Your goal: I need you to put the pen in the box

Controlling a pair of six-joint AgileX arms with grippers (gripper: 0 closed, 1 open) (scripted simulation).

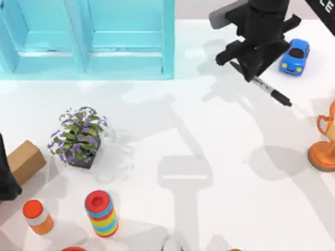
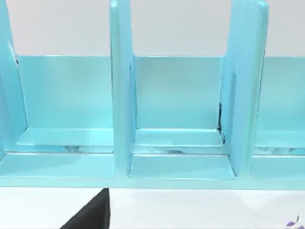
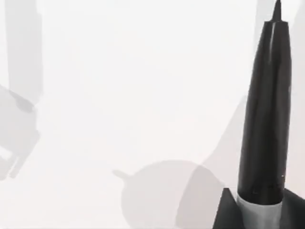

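Pen [image 1: 271, 92]: held at the table's far right, slanting from the right gripper toward the near right; its long axis runs diagonally in the top view, black end lowest and farthest from the arm, white printed barrel nearer the fingers.
Pen, right wrist view [image 3: 267, 119]: the black end sticks out past the fingers to a fine tip; a band of white barrel shows where the fingers meet it.
Right gripper [image 1: 250, 70]: fingers closed tight on the pen's upper barrel, nothing else in its hold; it hangs over the far right of the table, just beside the toy car.
Box [image 1: 86, 39]: light blue, with upright dividers making several compartments, at the far left of the table, well apart from the pen.
Box, left wrist view [image 2: 178, 119]: 3 dividers and the floors of the compartments face the camera.
Left gripper: I cannot tell how far its fingers are parted; a dark part of the left arm [image 1: 6, 178] sits at the near left edge.
Toy car [image 1: 294, 56]: blue, far right.
Trophy [image 1: 325, 141]: orange, at the right edge.
Plant [image 1: 78, 137]: purple flowers in a dark pot, left of centre.
Block [image 1: 26, 161]: brown, left edge, touching the dark arm part.
Ring stack [image 1: 102, 213]: striped, red top, near left.
Orange bottle [image 1: 37, 216]: near left, beside the ring stack.
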